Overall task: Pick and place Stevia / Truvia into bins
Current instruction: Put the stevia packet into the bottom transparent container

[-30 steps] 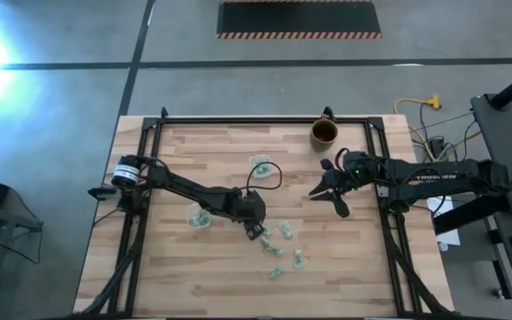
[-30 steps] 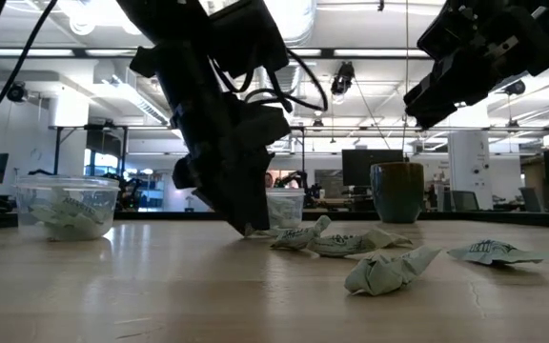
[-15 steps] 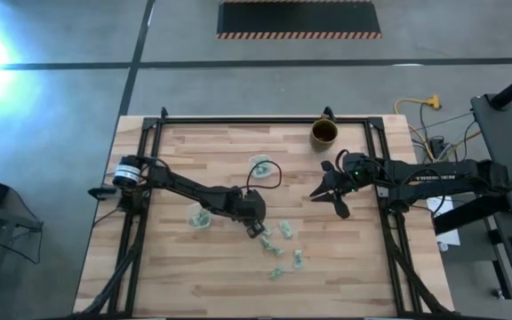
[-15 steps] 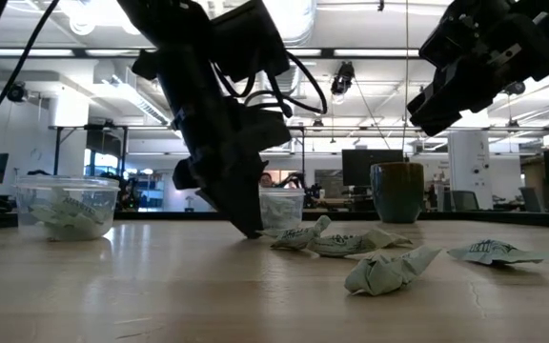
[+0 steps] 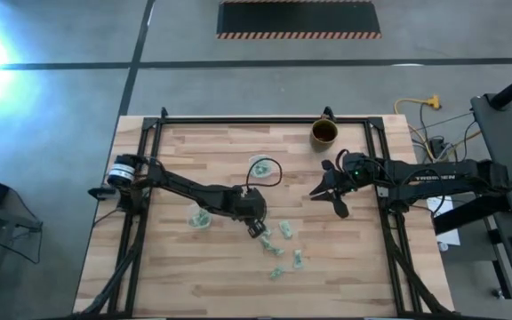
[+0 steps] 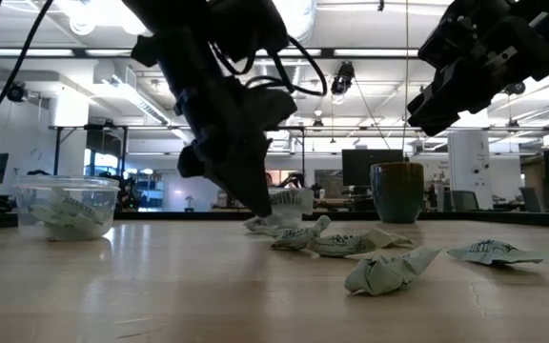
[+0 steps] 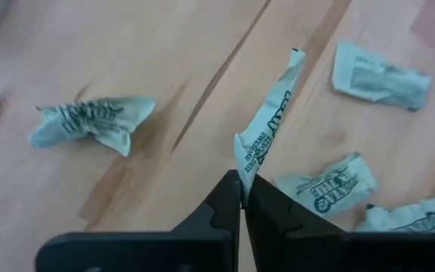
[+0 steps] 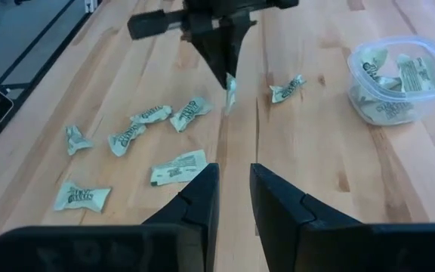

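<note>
Several crumpled pale green and white Stevia sachets (image 5: 285, 229) lie loose on the wooden table (image 5: 345, 276), right of centre. My left gripper (image 5: 258, 228) stands low over them, shut on one sachet (image 7: 269, 121). One clear bin (image 5: 200, 216) with sachets inside stands left of that gripper. A second clear bin (image 5: 260, 166) stands beyond it. My right gripper (image 5: 327, 188) hovers high at the right (image 6: 427, 114). It is open, with a narrow gap and nothing between its fingers (image 8: 233, 170). My left gripper pinches one end of the sachet (image 7: 242, 168) between its two fingertips. The fingers slant down from the table's left. The sachet hangs on beyond the fingertips (image 8: 230, 94), low over the wood. Whether its free end (image 6: 260, 226) clears the table, I cannot tell.
A brown mug (image 5: 324, 132) stands at the far edge, right of centre. More loose sachets (image 6: 389, 270) lie toward the near right. A black frame (image 5: 145, 142) runs round the table. Bare wood lies at the near left (image 5: 149, 276).
My left gripper has shut on a sachet and risen a little from the table, shifting slightly right. The sachet has come up with it, now standing out from the fingertips. The other sachets have stayed where they were.
</note>
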`<move>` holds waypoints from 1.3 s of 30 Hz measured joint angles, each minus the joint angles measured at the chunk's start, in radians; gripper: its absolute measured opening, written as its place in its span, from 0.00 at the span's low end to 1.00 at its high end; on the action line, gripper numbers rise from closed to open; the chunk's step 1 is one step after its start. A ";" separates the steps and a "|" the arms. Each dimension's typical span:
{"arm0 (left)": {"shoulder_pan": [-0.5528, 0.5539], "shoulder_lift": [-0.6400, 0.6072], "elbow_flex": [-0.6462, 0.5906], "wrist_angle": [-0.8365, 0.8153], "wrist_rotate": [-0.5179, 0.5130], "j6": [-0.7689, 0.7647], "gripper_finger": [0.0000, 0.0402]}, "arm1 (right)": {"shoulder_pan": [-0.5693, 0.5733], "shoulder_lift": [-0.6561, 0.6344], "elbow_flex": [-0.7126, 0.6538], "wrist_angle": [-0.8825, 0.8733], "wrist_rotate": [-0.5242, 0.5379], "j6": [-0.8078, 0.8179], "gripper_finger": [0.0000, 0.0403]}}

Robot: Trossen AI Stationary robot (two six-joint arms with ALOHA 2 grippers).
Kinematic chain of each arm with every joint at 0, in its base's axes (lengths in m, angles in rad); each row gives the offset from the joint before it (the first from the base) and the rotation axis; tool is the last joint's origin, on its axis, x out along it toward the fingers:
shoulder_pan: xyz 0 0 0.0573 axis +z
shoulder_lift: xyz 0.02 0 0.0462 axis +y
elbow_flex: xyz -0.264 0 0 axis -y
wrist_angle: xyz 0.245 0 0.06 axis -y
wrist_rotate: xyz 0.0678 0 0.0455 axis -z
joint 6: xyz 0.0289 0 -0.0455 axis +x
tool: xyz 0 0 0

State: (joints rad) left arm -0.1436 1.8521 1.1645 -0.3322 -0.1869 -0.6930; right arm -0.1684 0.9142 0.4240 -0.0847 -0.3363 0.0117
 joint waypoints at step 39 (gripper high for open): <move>-0.196 -0.437 -0.011 -0.936 -0.020 -0.323 0.00 | 0.000 0.004 0.000 0.017 0.026 -0.008 0.17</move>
State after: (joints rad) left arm -0.3396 1.4151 1.1536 -1.2679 -0.2064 -1.0164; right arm -0.1680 0.9180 0.4240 -0.0677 -0.3107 0.0040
